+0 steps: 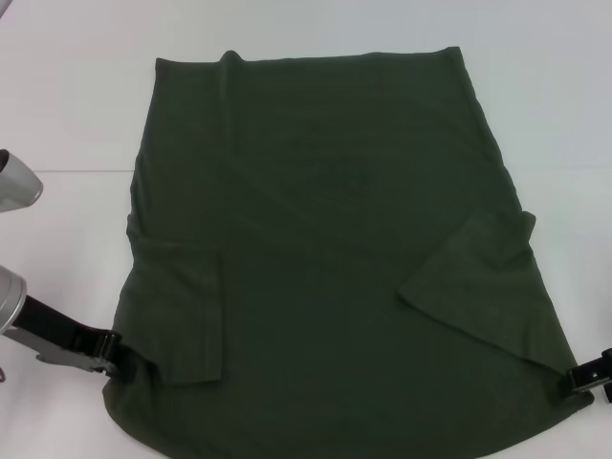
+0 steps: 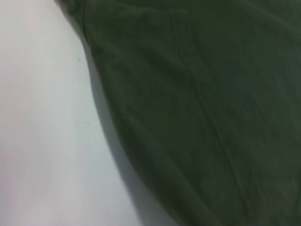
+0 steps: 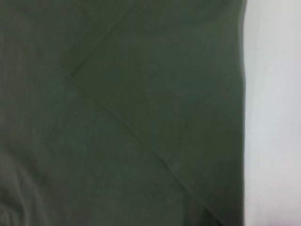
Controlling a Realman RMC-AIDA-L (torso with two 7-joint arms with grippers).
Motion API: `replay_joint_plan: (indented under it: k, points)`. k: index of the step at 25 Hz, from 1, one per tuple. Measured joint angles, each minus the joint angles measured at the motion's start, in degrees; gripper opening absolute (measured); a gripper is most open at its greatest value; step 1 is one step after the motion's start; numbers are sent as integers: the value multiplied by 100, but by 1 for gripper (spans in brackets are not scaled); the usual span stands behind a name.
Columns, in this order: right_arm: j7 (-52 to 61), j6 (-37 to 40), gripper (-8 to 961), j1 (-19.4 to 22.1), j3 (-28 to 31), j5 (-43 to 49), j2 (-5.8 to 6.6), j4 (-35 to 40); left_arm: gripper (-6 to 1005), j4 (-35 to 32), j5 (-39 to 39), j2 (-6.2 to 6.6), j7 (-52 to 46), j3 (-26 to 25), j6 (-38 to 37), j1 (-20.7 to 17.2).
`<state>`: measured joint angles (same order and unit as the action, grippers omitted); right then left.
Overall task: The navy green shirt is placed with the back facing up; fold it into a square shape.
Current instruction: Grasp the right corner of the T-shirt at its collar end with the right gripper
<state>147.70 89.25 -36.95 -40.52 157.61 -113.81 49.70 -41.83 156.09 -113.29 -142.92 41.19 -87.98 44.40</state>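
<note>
Sleeves lie folded inward on the navy green shirt (image 1: 325, 239); squaring remains. Left gripper (image 1: 107, 350) and right gripper (image 1: 585, 375) sit at its near corners, grip indiscernible.

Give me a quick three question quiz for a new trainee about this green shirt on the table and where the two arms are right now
1. True or false: both sleeves of the shirt are folded inward onto its body.
2. Multiple choice: where is the left pincer? A) at the shirt's near left corner B) at the far edge C) above the shirt's middle
3. Fill in: the right pincer is at the shirt's near ____ corner.

Key:
1. True; the left sleeve and the right sleeve both lie on the body.
2. A
3. right

The white table shows around the shirt.
</note>
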Motion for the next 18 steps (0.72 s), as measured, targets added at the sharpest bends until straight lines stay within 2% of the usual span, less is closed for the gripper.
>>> replay_joint_plan:
  k: [18]
  points:
    - [-31, -33, 835, -94, -25, 6, -53, -43, 39, -1, 0, 0, -8, -6, 0, 7]
